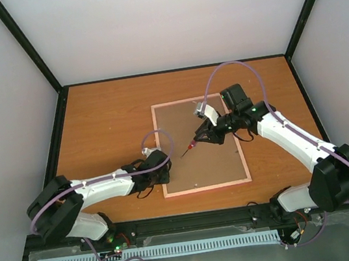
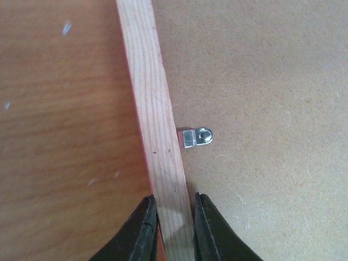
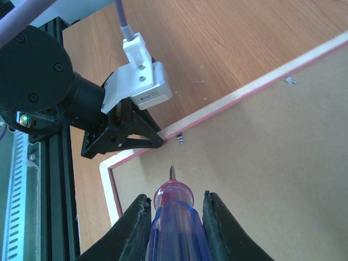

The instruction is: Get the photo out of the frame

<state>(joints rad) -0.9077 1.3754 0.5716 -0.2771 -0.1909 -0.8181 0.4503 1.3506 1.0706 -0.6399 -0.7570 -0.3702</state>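
Flat on the wooden table (image 1: 107, 121), back side up: the frame (image 1: 207, 188), pink along its outer edge, pale bare wood on the rail faces, brown backing board (image 1: 209, 164) filling the inside. No telling where the photo sits, with only the board side on show

Clamped on the frame's left rail, toward its near corner: the left gripper (image 2: 174, 217), one dark finger (image 2: 142, 231) on the outer side over the table, the other on the inner side over the board, both pressed against the wood. Just beyond those fingers along the same rail, on the board side and touching the rail: a small metal clip (image 2: 197, 136) with a screw head

Above the frame's interior, over the backing board: the right gripper (image 3: 177, 201), fingers closed tight on the red and blue-purple handle of a screwdriver (image 3: 174, 215). Shaft tip aimed toward the frame's left rail and that clip, short of both; touching the board or not, cannot tell
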